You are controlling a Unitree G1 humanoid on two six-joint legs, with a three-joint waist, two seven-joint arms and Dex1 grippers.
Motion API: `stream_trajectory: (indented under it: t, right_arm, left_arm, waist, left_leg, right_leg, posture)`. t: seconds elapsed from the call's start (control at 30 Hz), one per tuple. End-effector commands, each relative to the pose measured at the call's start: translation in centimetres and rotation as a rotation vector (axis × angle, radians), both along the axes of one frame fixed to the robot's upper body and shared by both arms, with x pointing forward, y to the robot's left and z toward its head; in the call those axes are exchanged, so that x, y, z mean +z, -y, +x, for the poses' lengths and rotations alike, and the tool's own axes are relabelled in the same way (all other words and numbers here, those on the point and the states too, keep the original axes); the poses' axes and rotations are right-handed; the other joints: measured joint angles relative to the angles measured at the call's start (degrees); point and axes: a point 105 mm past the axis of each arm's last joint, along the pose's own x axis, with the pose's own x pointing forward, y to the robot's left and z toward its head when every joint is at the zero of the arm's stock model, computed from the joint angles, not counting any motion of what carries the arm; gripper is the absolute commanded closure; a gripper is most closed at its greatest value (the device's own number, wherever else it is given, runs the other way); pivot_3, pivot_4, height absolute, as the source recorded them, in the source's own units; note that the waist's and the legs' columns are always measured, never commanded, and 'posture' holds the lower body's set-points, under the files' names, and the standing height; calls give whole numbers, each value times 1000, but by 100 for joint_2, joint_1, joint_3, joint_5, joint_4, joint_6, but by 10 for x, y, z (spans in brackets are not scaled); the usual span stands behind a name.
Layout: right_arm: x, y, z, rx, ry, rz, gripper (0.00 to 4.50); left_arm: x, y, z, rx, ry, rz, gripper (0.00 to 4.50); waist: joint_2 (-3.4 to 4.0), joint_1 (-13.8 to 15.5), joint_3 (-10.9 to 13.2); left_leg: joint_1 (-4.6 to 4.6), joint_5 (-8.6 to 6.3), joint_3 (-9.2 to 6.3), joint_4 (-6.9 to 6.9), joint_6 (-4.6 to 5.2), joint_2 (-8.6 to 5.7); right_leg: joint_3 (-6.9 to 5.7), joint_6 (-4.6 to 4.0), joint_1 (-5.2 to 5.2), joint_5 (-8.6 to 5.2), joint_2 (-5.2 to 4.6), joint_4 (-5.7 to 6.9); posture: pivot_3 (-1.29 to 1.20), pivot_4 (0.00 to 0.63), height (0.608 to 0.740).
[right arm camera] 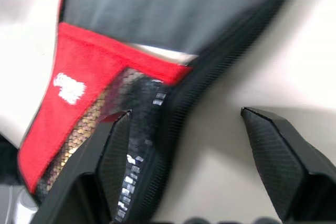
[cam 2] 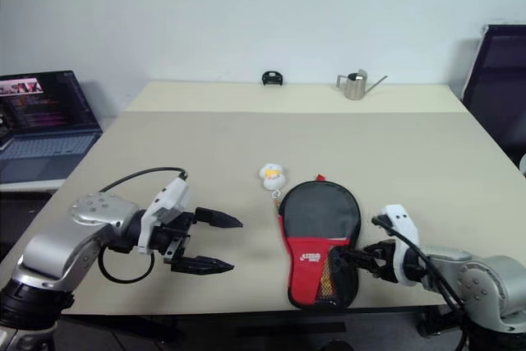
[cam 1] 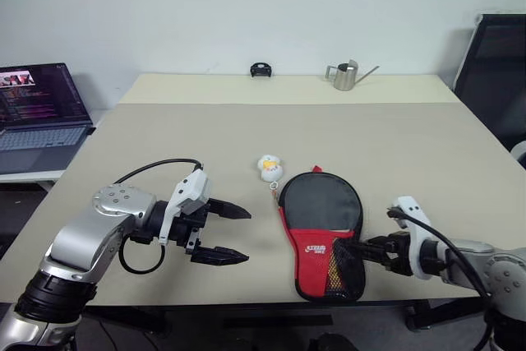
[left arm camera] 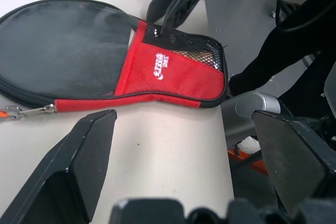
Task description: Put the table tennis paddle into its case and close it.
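Observation:
The case (cam 1: pixel 320 219), a black paddle-shaped pouch with a red panel, white logo and mesh pocket, lies flat near the table's front edge, its zip shut along the round end (left arm camera: pixel 31 95). The table tennis paddle is hidden. My right gripper (cam 1: pixel 349 254) is open at the case's narrow mesh end; in the right wrist view one finger (right arm camera: pixel 113 150) sits against the case's zipped edge (right arm camera: pixel 173 129) and the other over bare table. My left gripper (cam 1: pixel 245 236) is open a short way left of the case, pointing at it, with nothing between its fingers (left arm camera: pixel 89 150).
A small white and yellow charm (cam 1: pixel 269 168) lies just beyond the case on a cord to its zip pull. A metal watering can (cam 1: pixel 345 76) and a small black object (cam 1: pixel 261 70) stand at the far edge. A laptop (cam 1: pixel 41 117) sits left; a black chair (cam 1: pixel 497 71) stands right.

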Motion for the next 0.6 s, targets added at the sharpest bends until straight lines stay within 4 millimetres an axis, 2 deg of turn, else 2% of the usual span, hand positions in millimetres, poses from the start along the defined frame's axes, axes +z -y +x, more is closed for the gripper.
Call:
stream_trajectory:
  t: [0.03,0.1,0.27,0.37,0.4,0.5,0.6]
  right_arm:
    - [13,-4,-12,71,46,28,1061]
    - [15,-6,-15,99,58,32,1061]
    - [30,-8,-7,146,150,25,1061]
    - [50,-19,1,207,247,75,481]
    - [55,-22,4,222,280,74,102]
    - [61,-33,12,274,365,28,43]
    - [59,-55,17,361,418,-11,43]
  left_arm:
    - [4,4,1,-8,25,-19,0]
    - [4,6,3,4,30,-25,0]
    - [8,5,20,97,65,-56,0]
    - [12,-1,38,197,119,-68,0]
    - [14,-3,43,231,138,-71,0]
    - [16,-9,55,301,180,-73,0]
    - [17,-17,71,386,239,-60,0]
  waist:
    - [0,1,0]
    - [0,1,0]
    - [0,-6,0]
    - [0,-10,0]
    - [0,-14,0]
    - [-2,-9,0]
    - [-2,-5,0]
  left_leg:
    - [1,0,0,0,0,1]
    - [1,0,-2,-1,0,5]
    - [4,0,2,3,0,4]
    - [6,0,1,4,0,5]
    - [7,0,2,4,1,5]
    - [6,0,0,4,0,6]
    - [3,0,-1,3,0,7]
  right_leg:
    - [0,0,0,0,1,0]
    - [-1,0,0,0,5,-1]
    - [3,1,1,1,7,4]
    - [3,1,2,1,11,5]
    - [5,1,2,1,12,6]
    - [3,1,2,1,12,6]
    - [1,1,2,1,12,0]
  posture:
    - [0,150,740]
    - [0,150,740]
    - [0,150,740]
    - [0,150,740]
    - [0,150,740]
    - [0,150,740]
    - [0,150,740]
